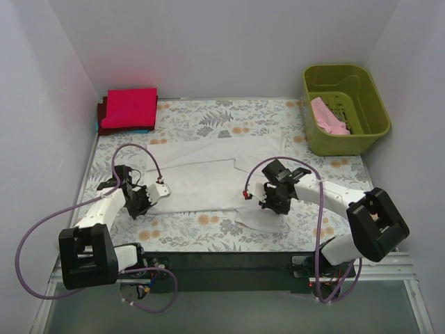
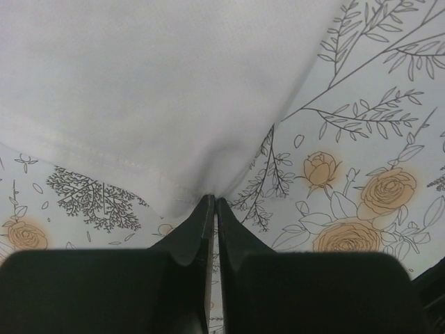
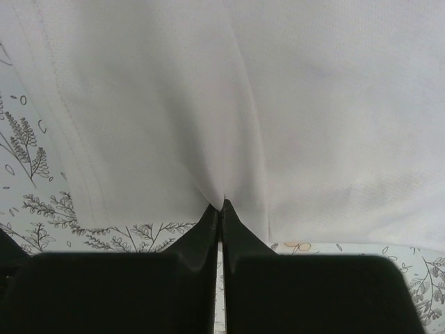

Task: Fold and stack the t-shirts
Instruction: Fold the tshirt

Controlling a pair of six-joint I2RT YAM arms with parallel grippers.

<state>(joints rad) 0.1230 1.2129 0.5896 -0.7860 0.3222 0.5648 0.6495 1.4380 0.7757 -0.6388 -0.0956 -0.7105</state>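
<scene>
The white t-shirt [image 1: 208, 170] lies spread on the flowered table, partly folded. My left gripper [image 1: 147, 197] is shut on its near left corner; in the left wrist view the cloth [image 2: 160, 90] puckers into the closed tips [image 2: 214, 200]. My right gripper [image 1: 268, 198] is shut on the shirt's near right part; the right wrist view shows cloth [image 3: 229, 97] pinched at the tips [image 3: 222, 204]. The crimson red t-shirt [image 1: 130, 107] lies folded at the back left. The pale pink t-shirt [image 1: 327, 115] is bunched in the basket.
An olive-green plastic basket [image 1: 372, 104] stands at the back right. The red shirt rests on a dark folded shirt and a blue one [image 1: 101, 125]. White walls close the back and both sides. Purple cables loop off both arms.
</scene>
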